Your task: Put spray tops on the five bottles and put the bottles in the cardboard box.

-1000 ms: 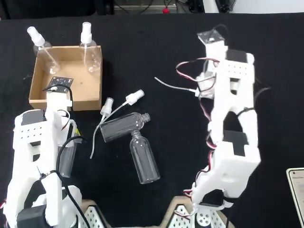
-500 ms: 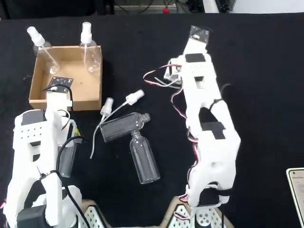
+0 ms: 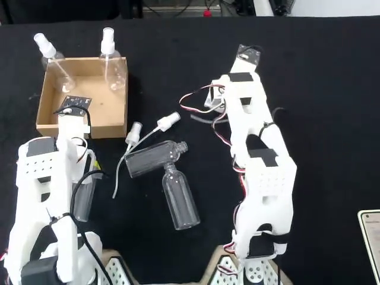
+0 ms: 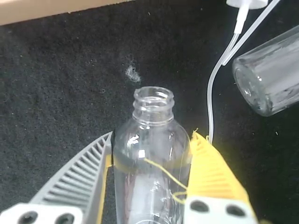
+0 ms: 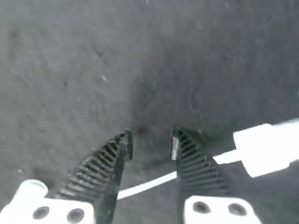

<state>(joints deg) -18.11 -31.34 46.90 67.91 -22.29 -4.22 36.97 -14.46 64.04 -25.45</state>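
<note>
Bottle [image 4: 152, 158] first: it is clear like glass, with a round open neck and no top on it. The left gripper [image 4: 152, 137] squeezes it from both sides with one grey finger and one yellow finger. The neck sticks out past the tips. Beyond the tips is the black surface [image 4: 56, 70], and then the edge of the box [image 3: 95, 110]. Two capped bottles [image 3: 59, 71] [image 3: 114, 68] with white tops lean at the box's far end. Off to the yellow finger's side lie two open bottles [image 3: 151, 157] [image 3: 181, 199], with two loose tops [image 3: 133, 133] [image 3: 168, 122] beside them.

The right gripper [image 5: 151, 135] is spread apart over the surface and holds nothing. A third top [image 5: 266, 149] lies there. Its thin white tube runs under the fingers, and its white head is out beside one finger.
</note>
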